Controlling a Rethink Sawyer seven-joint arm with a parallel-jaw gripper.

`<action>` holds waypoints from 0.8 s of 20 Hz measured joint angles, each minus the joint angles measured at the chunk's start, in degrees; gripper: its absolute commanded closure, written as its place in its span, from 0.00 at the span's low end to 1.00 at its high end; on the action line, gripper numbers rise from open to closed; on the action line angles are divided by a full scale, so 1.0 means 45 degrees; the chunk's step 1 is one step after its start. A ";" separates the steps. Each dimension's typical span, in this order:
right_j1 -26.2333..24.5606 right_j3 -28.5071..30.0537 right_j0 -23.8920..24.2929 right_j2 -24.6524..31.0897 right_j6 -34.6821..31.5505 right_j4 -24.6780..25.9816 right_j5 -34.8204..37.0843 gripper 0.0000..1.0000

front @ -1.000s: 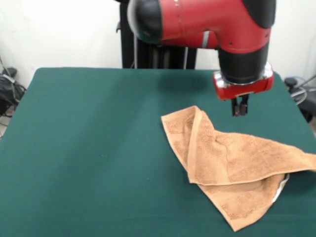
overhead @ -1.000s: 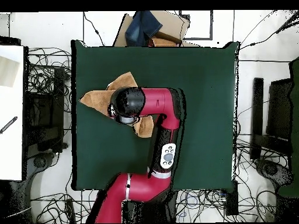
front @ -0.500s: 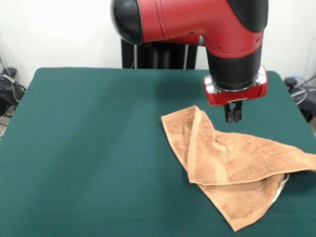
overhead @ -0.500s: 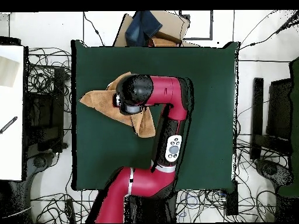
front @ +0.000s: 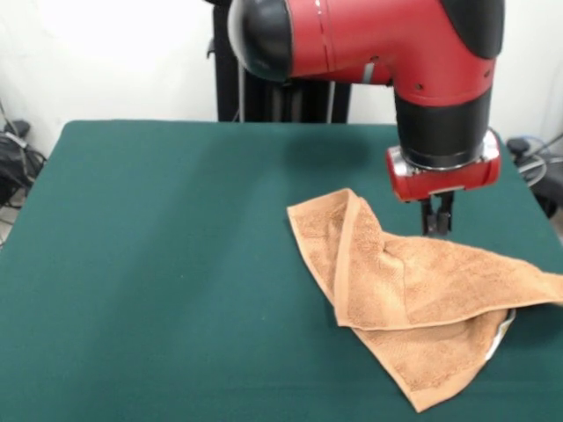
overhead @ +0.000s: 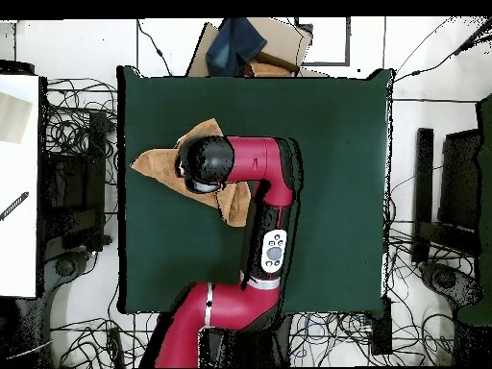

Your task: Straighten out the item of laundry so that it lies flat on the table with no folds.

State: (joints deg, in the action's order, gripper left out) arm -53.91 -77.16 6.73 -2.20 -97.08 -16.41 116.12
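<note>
The light-brown towel [front: 413, 299] lies crumpled on the right part of the green table [front: 158, 264]. Its left part is folded over in a ridge, and one corner points to the near edge. A small white label [front: 505, 327] peeks out at its right. My gripper [front: 437, 227] hangs straight down, its fingers together, with the tips right at the towel's far edge as seen in the front view; I cannot tell if they touch it. In the overhead view the arm's head covers the gripper, and the towel [overhead: 154, 163] shows on either side of it on the table [overhead: 327, 144].
The towel's right end reaches the picture's right edge in the front view. A cardboard box with a blue cloth [overhead: 252, 44] stands beyond the table's far side. Cables [overhead: 72, 144] lie all round the table. A white surface [overhead: 17, 192] is at the left.
The gripper swung left half a second ago. It has come back to the right, over the towel's far edge. The towel has not moved.
</note>
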 measured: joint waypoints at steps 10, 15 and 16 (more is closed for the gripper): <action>-0.0785 -0.0534 0.0279 0.0002 0.0000 0.0052 -0.0220 1.00; -0.0963 -0.0575 0.0492 0.0017 0.0000 0.0042 -0.0221 1.00; -0.0965 -0.0575 0.0517 0.0024 0.0000 -0.0009 -0.0221 1.00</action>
State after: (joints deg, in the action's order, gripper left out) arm -58.26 -79.75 9.05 -2.09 -97.08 -16.45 115.12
